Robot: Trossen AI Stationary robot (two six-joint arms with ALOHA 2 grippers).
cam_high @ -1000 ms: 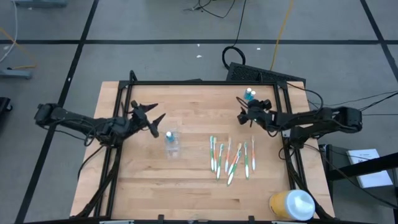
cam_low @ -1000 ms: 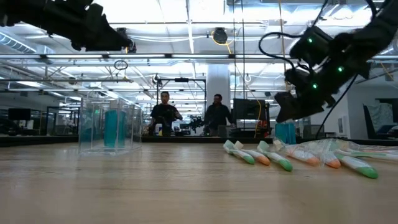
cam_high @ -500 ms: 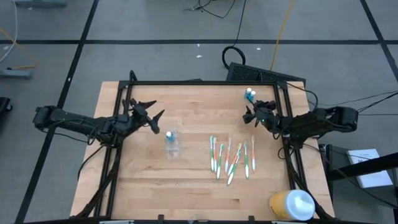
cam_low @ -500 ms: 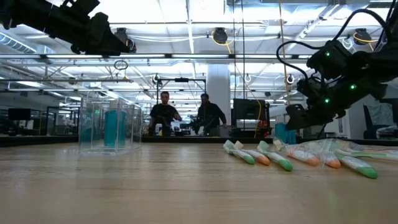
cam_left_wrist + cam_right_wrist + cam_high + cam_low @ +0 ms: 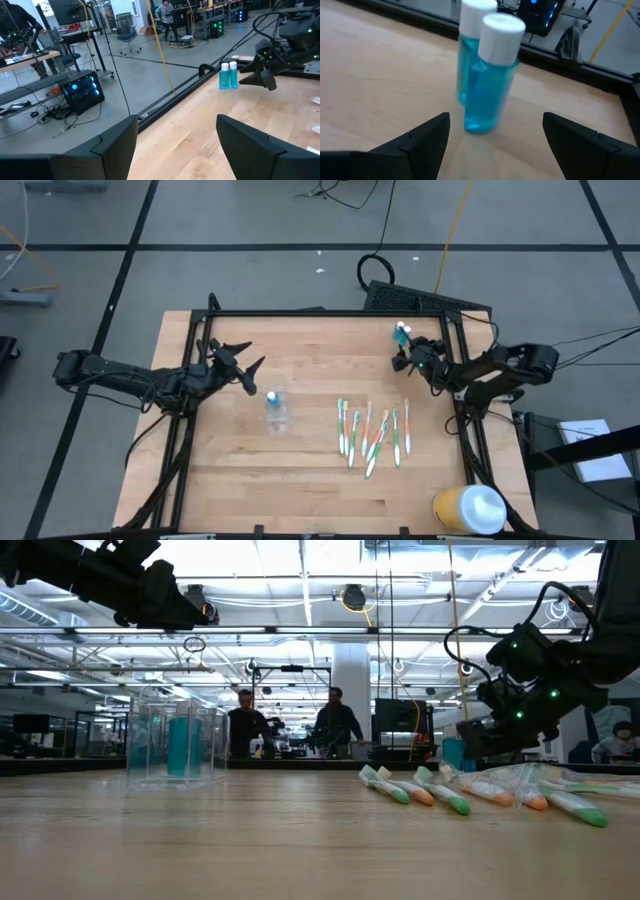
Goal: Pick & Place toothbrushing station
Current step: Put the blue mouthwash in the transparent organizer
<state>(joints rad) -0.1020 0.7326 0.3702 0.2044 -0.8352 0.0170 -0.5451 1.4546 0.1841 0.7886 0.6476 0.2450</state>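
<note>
The right gripper (image 5: 405, 360) is now found closer to the two blue tubes (image 5: 401, 332) at the table's far right corner than a second ago, lowered toward the tabletop, and its fingers (image 5: 422, 142) are spread slightly wider. In the room behind, the two people (image 5: 290, 730) are seen shifted to the left.
</note>
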